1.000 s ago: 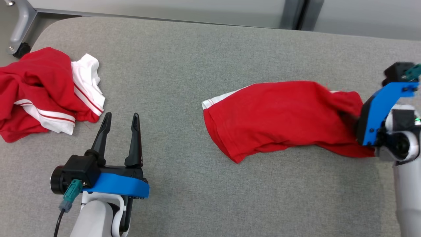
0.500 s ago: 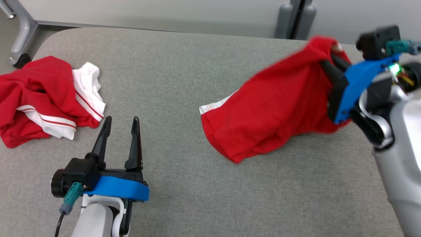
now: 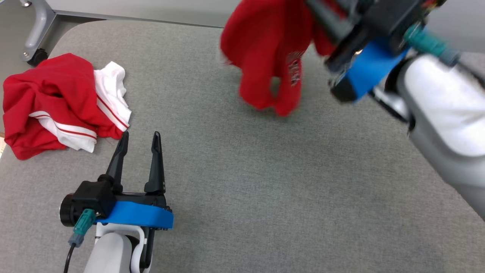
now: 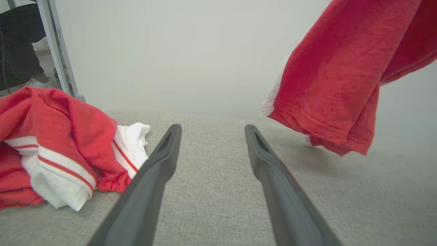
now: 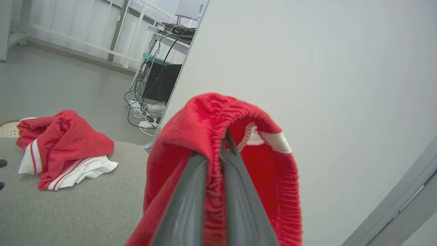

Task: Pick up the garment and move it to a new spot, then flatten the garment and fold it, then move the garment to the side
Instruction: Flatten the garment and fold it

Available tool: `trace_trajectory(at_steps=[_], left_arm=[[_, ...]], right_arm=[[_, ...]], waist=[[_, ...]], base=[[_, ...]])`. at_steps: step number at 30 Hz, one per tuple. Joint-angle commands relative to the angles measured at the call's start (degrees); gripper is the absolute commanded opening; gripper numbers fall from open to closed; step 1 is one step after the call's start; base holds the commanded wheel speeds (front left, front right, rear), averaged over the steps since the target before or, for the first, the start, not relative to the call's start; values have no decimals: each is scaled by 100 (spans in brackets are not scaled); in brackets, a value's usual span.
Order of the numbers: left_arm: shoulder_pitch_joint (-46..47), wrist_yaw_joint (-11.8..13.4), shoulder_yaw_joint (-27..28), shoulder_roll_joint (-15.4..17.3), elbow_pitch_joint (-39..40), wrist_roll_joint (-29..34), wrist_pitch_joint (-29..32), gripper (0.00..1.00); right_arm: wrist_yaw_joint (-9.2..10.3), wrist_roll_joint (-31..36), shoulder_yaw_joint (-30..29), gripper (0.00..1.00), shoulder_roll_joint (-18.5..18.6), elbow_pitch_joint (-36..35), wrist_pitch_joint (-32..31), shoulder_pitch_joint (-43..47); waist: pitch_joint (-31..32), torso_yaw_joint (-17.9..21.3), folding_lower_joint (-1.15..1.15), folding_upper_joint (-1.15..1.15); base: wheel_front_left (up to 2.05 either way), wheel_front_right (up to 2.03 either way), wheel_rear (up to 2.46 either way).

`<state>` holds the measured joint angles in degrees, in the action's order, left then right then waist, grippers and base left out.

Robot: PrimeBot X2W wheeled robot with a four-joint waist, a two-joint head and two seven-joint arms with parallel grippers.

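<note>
One of three stages judged under way: gripped the red garment (image 3: 265, 57) by its elastic waistband in the tightly closed right gripper (image 5: 220, 153) and hung it, apparently clear of the grey table (image 3: 265, 189), toward one o'clock in the head view, not yet laid at a new spot. Rested the left gripper (image 3: 140, 134) at seven o'clock, spread wide and empty, just beside a second red-and-white heap (image 3: 57, 106) at nine o'clock. Left to do, on this evidence: placing, flattening, folding, moving aside.
</note>
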<state>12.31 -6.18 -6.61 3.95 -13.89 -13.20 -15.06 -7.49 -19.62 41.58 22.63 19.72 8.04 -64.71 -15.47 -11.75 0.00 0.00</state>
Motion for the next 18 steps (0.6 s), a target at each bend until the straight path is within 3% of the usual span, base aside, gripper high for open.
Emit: trace_trajectory(at_steps=[1,8,17,18], left_arm=[[37,16,21,5,21,-7,-17,100],[12,13,137,42,25,41,-17,100],[-11,-13,170,94,-38,75,-17,100],[-26,-13,173,97,-48,74,-16,100]], right_arm=[[0,-111,338,0,209,35,127,47],[-1,-1425,1961,0,1212,67,109,746],[-1,-2400,2862,0,2000,-237,157,1454],[-1,-2510,2891,56,2062,-291,128,1543]], waist=[[12,40,0,0],[50,373,0,0],[214,744,0,0],[243,767,0,0]], base=[[0,0,0],[0,0,0],[0,0,0],[0,0,0]])
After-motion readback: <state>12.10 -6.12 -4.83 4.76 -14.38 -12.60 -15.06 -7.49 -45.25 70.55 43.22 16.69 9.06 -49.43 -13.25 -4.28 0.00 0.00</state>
